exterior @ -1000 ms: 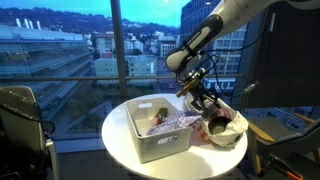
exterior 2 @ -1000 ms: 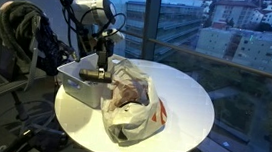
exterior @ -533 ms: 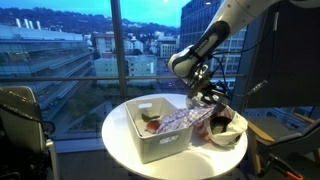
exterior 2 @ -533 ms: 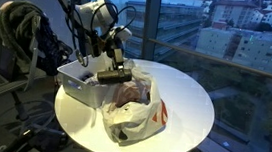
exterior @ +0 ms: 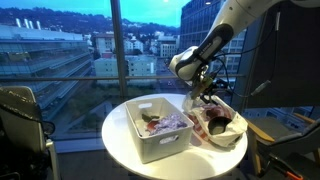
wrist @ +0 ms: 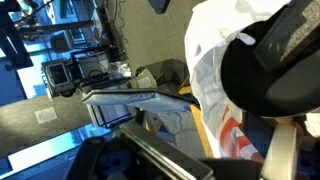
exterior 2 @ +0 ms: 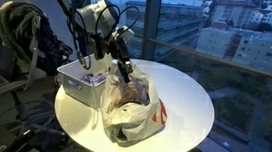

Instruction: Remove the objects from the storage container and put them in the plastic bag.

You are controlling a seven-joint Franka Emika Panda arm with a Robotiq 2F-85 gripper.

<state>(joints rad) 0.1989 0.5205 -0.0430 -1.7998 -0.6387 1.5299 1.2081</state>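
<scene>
Judging by the reddish-brown item (exterior: 214, 126) in the plastic bag (exterior: 238, 140), the task is being reckoned partly done, the mottled cloth (exterior: 172, 122) lying in the storage container (exterior: 160, 148) and the end effector (exterior: 207, 97), its jaws fully open, hanging above the bag.

Storage container (exterior: 160, 148): rigid white plastic, smooth, matt. Plastic bag (exterior 2: 138, 111): thin, crinkled, glossy film. Cloth (exterior: 172, 122): soft mottled fabric. Table (exterior 2: 188, 106): smooth white top, slight sheen.

Slants down from above with a sharp bend midway, end effector (exterior: 208, 99) tilted low. The jaws stand fully open.
</scene>
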